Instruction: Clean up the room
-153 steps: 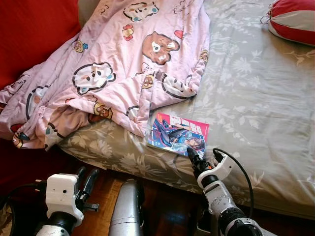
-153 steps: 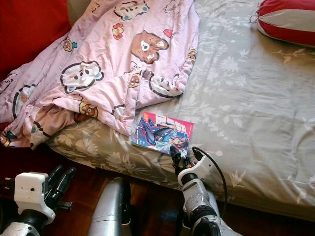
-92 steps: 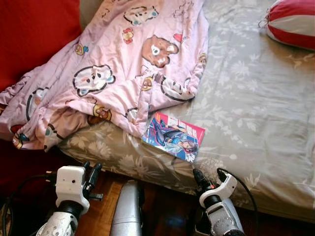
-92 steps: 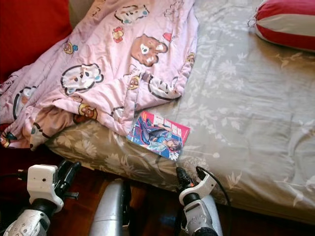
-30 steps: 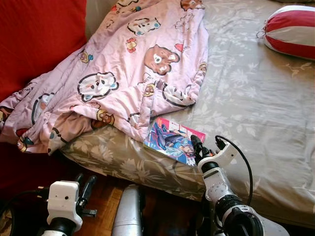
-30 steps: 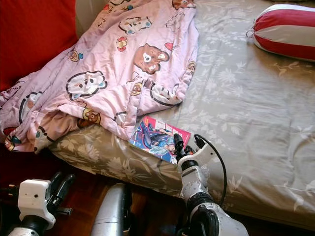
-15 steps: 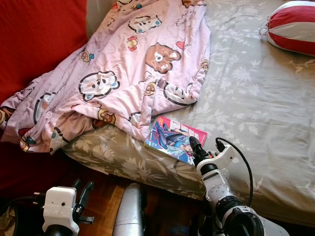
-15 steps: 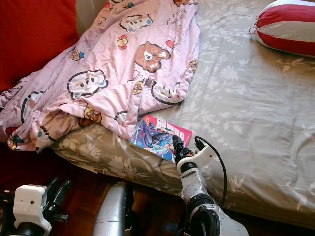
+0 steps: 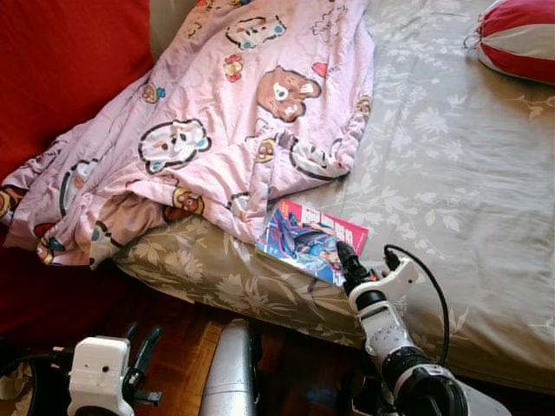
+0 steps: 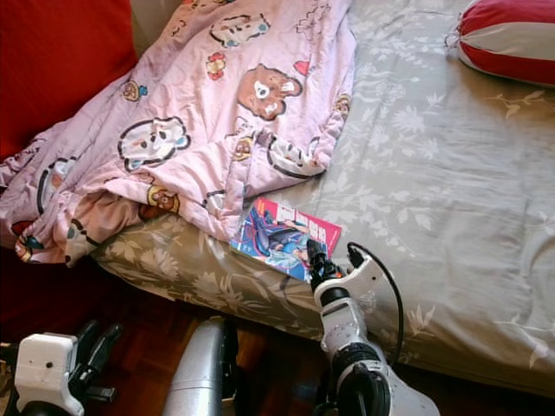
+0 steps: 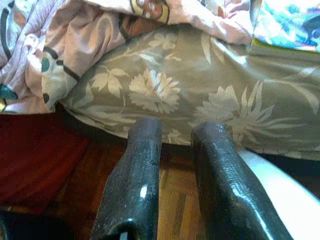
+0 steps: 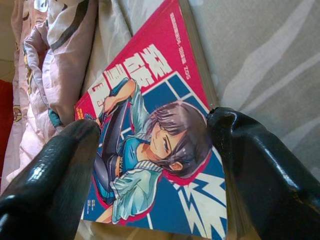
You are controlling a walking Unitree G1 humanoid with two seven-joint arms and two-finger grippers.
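Observation:
A comic book with a red and blue cover lies flat on the grey floral bed sheet, near the mattress's front edge and just below the pink blanket's hem. My right gripper is at the book's near right corner. In the right wrist view its fingers stand open and wide apart, with the book's cover between them. My left gripper hangs low over the wooden floor, open and holding nothing; its fingers point at the mattress side.
A crumpled pink blanket with bear prints covers the bed's left half and spills over the edge. A red and white pillow lies at the far right. A red surface stands at the left. Wooden floor lies below.
My right gripper was already at the book's near corner and has shifted only a little. The left gripper has sunk lower in view. The camera shifted slightly.

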